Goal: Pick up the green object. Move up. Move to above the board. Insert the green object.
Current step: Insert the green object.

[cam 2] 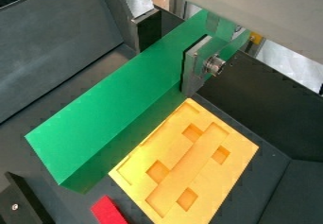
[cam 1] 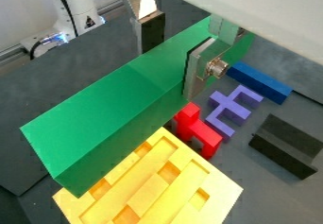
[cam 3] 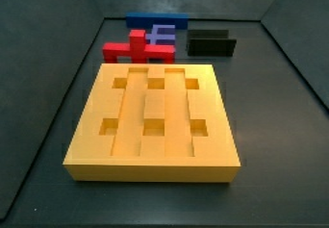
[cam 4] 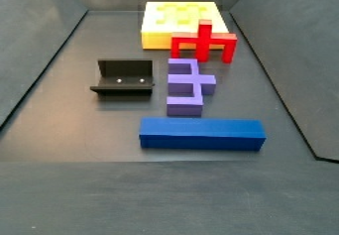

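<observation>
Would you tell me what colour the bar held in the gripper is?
Green: the bar in the gripper, clearest in a wrist view.

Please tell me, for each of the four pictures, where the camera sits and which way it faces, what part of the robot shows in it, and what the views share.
Wrist view: rides on the wrist, looks down past the gripper, shut on the green object, at the board and red piece.
Wrist view: same mount; gripper, green object, board.
Side view: at the board's end, facing the blue block; no robot shows.
Side view: opposite end, blue block nearest; no robot shows.
Shared: the board appears in all four.
</observation>
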